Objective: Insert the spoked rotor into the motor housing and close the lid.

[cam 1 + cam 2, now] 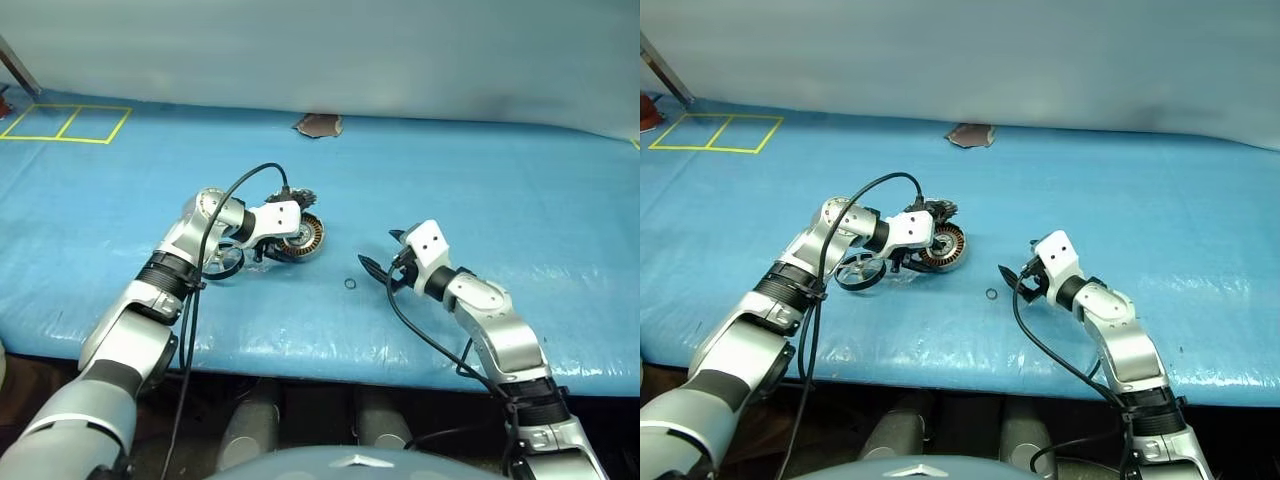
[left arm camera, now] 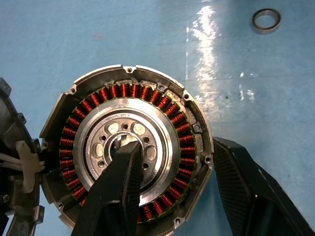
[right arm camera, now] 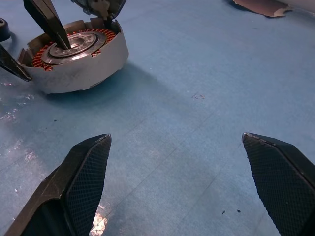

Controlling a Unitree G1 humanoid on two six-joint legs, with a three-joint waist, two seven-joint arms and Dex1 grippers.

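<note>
Blue sheeting is covering the desk (image 1: 480, 180), leaving wide bare room around the motor housing (image 1: 303, 238) sitting mid-desk. From the left wrist, its copper windings are showing, one finger (image 2: 118, 187) of the left gripper (image 1: 268, 250) dipping into the hub, the other outside the rim, jaws half open straddling its wall. The right gripper (image 1: 384, 254) is hovering with jaws spread wide, holding nothing, a small ring (image 1: 350, 284) lying nearby.

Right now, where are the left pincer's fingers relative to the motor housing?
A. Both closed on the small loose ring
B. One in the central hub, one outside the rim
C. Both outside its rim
B: one finger sits in the motor housing hub, the other outside its rim.
</note>
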